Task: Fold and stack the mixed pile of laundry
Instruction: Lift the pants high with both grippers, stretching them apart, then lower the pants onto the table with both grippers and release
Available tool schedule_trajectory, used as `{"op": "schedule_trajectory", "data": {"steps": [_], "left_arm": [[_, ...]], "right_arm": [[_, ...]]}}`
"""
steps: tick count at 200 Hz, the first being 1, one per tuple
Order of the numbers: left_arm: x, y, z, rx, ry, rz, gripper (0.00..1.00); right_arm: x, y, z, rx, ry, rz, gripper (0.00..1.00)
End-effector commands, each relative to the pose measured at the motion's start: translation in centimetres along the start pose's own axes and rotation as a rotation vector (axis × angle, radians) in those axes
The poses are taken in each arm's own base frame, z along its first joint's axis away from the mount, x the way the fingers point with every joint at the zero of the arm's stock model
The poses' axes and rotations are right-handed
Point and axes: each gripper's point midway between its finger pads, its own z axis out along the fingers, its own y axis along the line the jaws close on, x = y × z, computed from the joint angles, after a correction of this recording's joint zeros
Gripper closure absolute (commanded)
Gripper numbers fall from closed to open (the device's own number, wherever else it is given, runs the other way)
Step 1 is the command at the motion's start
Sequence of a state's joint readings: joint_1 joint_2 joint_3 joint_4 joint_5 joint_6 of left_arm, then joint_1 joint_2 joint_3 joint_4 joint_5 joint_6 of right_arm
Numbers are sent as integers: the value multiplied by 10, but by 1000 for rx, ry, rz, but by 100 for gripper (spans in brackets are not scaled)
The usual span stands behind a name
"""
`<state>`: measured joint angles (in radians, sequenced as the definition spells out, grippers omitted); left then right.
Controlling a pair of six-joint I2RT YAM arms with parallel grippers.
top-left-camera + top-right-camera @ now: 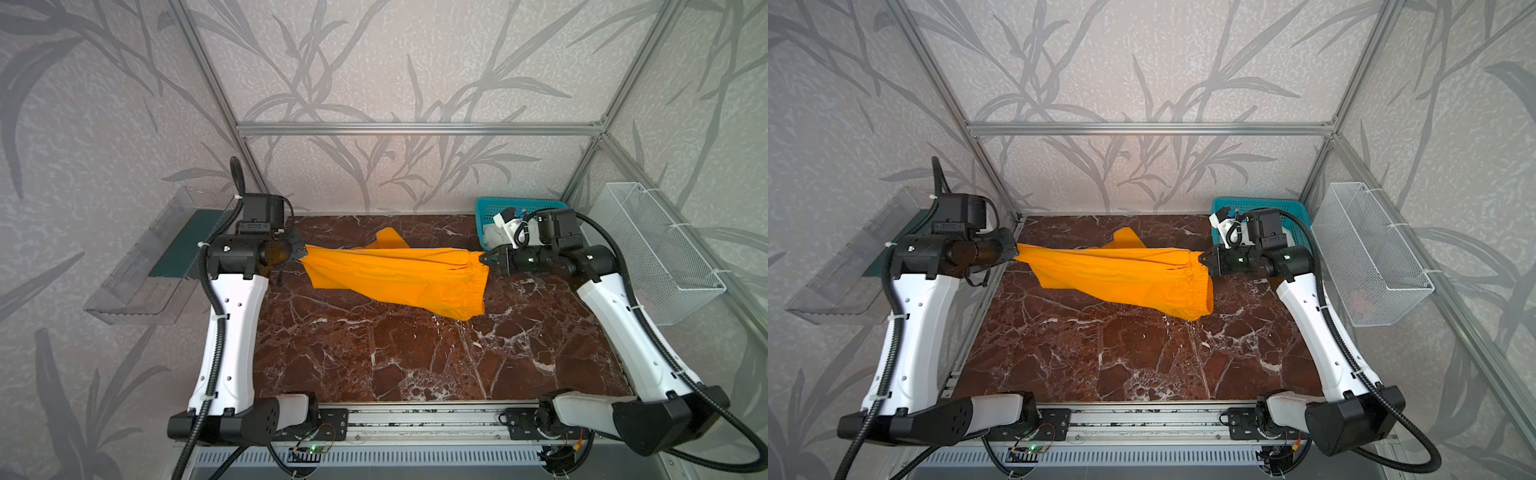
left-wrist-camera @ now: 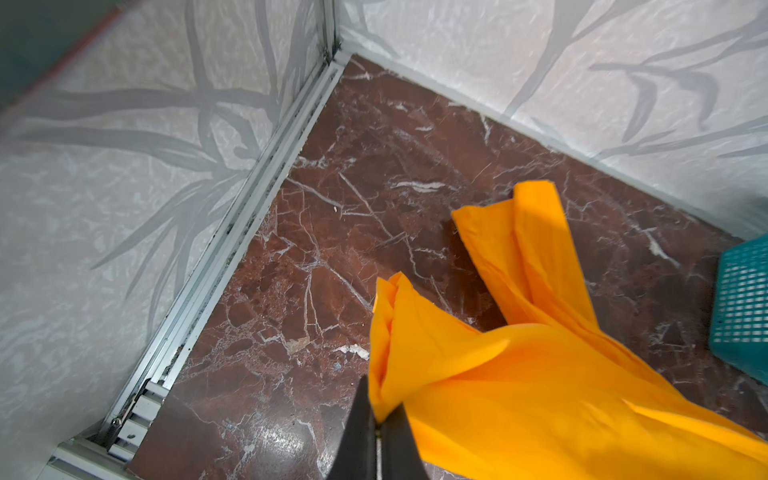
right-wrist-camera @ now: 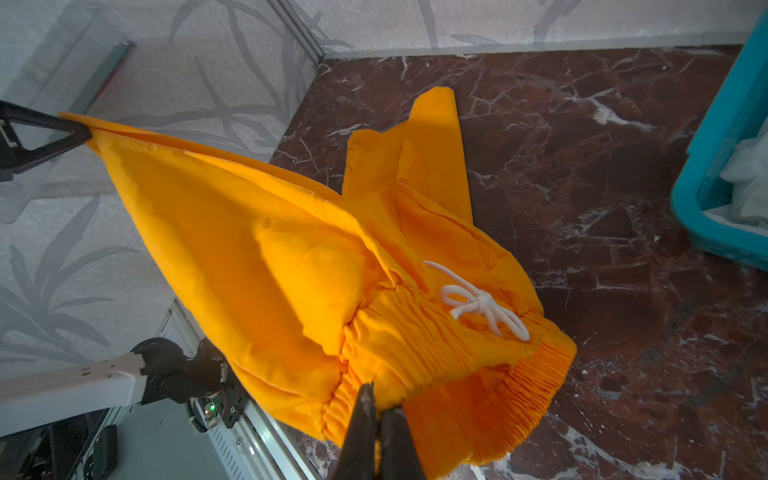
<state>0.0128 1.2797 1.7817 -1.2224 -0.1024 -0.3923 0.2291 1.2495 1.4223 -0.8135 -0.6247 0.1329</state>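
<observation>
While L jaws clamp a leg hem (image 2: 388, 328) of orange trousers (image 1: 395, 274), R jaws clamp waistband (image 3: 415, 345).

The light is soft and bright and comes from above. The orange trousers (image 1: 399, 274) drop a dark shadow on the shiny desk (image 1: 415, 357). A pale shine sits on the desk in the left wrist view. Both top views bend at the edges. Close up, the left tool (image 2: 379, 419) looks dark and blurry.
</observation>
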Motion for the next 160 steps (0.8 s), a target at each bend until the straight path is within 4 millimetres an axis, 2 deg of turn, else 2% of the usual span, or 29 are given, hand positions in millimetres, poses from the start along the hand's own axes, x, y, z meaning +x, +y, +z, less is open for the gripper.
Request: {"op": "schedule_trajectory", "data": {"steps": [1, 18, 38, 52, 77, 97, 108, 122, 141, 160], "left_arm": [[-7, 3, -40, 44, -73, 1, 100], [-18, -5, -38, 73, -103, 5, 100], [-37, -21, -14, 104, -117, 7, 100], [-61, -38, 7, 145, -140, -3, 100], [-117, -66, 26, 202, -204, -29, 100], [-167, -78, 16, 236, -292, -45, 100], [-187, -81, 10, 285, -343, -67, 100], [-206, -75, -2, 345, -409, -138, 100], [-217, -66, -26, 361, -482, -155, 100], [-209, -64, -41, 371, -479, -123, 100]], "right_arm": [[-13, 44, -34, -122, -86, -86, 100], [-21, 44, -32, -129, -110, -86, 100], [-40, 30, -16, -103, -140, -78, 100], [-65, 21, -4, -89, -180, -87, 100], [-121, 17, 7, -82, -248, -131, 100], [-163, 27, -2, -78, -306, -189, 100], [-181, 42, -16, -95, -343, -241, 100], [-196, 55, -33, -89, -395, -302, 100], [-198, 73, -52, -102, -424, -391, 100], [-183, 79, -58, -108, -418, -452, 100]]}}
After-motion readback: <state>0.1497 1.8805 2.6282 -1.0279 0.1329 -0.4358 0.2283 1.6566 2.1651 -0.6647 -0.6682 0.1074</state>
